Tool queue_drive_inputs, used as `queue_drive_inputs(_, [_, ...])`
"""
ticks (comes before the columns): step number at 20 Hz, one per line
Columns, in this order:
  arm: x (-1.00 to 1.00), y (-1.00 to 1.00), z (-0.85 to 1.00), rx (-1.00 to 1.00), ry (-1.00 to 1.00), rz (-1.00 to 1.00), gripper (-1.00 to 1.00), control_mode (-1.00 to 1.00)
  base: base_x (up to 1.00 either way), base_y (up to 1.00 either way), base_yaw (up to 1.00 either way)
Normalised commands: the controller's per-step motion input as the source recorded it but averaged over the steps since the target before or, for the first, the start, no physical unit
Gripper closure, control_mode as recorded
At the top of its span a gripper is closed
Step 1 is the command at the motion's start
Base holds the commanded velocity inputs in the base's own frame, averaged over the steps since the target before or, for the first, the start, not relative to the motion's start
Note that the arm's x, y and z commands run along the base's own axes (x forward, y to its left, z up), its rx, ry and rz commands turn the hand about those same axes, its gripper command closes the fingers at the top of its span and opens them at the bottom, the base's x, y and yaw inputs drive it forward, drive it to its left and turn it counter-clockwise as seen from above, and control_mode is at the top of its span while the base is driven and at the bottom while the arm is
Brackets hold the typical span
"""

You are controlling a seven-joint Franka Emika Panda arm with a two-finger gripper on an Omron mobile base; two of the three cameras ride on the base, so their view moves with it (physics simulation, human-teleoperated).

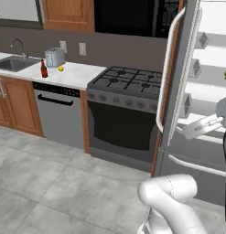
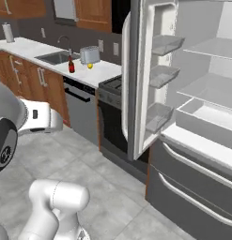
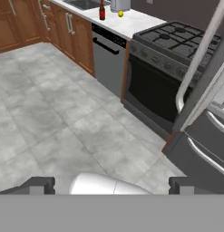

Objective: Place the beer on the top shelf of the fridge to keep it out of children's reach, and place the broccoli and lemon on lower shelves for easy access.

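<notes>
From my seat the jaws [image 3: 111, 185] are spread wide with nothing in them. Beer [image 1: 43, 69] and lemon [image 1: 60, 68] sit on the counter [image 1: 75, 74] at 10 o'clock beside the toaster [image 1: 54, 57]; fridge [image 2: 192, 93] stands open at 2 o'clock.

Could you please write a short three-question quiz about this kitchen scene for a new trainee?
1. True or false: the beer stands on the counter beside the toaster.
2. Which small fruit lies next to the beer? A) lemon B) apple C) lime
3. Fill in: the door of the fridge is ____.

Key: 1 true; 2 A; 3 open.
</notes>
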Motion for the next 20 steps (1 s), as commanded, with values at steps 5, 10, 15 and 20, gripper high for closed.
queue_drive_inputs(5, [0.00, 0.00, 0.00, 0.00, 0.00, 0.00, -1.00, 1.00, 0.35, 0.94, 0.18])
queue_drive_inputs(10, [0.00, 0.00, 0.00, 0.00, 0.00, 0.00, -1.00, 1.00, 0.74, 0.49, 0.02])
queue_drive_inputs(15, [0.00, 0.00, 0.00, 0.00, 0.00, 0.00, -1.00, 1.00, 0.84, 0.32, -0.09])
queue_drive_inputs(20, [0.00, 0.00, 0.00, 0.00, 0.00, 0.00, -1.00, 1.00, 0.78, 0.17, -0.22])
